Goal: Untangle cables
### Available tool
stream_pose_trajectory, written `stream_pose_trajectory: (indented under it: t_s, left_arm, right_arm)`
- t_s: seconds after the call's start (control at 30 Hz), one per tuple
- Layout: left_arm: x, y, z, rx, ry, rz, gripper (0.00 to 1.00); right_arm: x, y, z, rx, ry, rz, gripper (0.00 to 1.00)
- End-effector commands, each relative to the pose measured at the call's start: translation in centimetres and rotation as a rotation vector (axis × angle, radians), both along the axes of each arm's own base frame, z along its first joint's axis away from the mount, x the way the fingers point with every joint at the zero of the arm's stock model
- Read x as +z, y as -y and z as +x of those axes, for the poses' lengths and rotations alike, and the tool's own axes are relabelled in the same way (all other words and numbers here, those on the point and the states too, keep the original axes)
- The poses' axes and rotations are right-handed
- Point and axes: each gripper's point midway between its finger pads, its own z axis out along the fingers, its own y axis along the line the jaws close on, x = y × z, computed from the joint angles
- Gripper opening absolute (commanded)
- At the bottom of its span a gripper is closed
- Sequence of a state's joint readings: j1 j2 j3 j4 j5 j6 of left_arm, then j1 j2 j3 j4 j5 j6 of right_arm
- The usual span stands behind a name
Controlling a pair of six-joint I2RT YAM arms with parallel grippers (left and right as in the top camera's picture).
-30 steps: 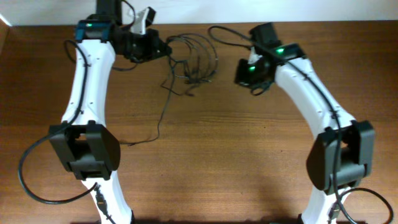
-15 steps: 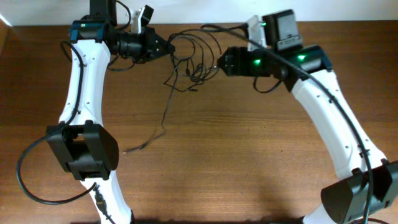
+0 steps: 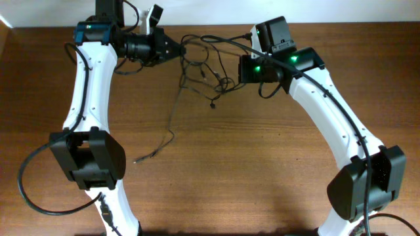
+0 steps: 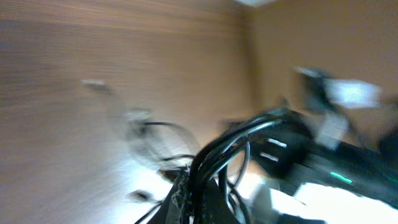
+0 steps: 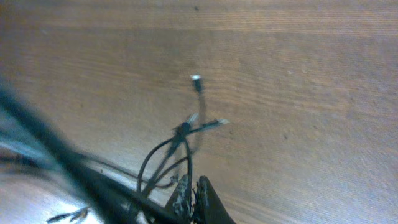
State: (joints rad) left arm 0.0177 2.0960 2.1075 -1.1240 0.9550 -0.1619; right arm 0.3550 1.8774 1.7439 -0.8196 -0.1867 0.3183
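The cables (image 3: 205, 65) hang as a loose black tangle between my two grippers at the back of the table. One long strand trails down to a plug end (image 3: 136, 159) on the wood. My left gripper (image 3: 176, 50) is shut on a thick bunch of the cables (image 4: 236, 134), which rises straight out of its jaws (image 4: 191, 199). My right gripper (image 3: 236, 72) is at the tangle's right side. In the right wrist view it (image 5: 191, 196) is shut on a thin strand, with loops and small plugs (image 5: 196, 79) dangling beyond it.
The brown wooden table (image 3: 262, 164) ends at a pale wall along the far edge (image 3: 367, 13), just behind the grippers. Both white arms reach back from the front corners, each with its own thick black cable (image 3: 29, 190).
My right arm swung left to the tangle, opened, and has shut on a strand. The bunch now spreads toward the right, and the long tail's end has slid slightly. The left gripper has kept its hold.
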Motion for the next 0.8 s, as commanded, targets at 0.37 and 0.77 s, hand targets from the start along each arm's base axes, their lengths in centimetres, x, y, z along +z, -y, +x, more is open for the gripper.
stream_pose_trajectory:
  t_s: [0.37, 0.77]
  left_arm:
    - [-4.8, -15.4, 2.4, 0.457, -0.003, 0.867, 0.00]
    - [-2.2, -4.1, -0.9, -0.277, 0.389, 0.419, 0.00]
  right_arm:
    - [6.8, 11.2, -5.3, -0.070, 0.028, -0.130, 0.04]
    - [18.7, 2.2, -10.6, 0.562, 0.194, 0.658, 0.04]
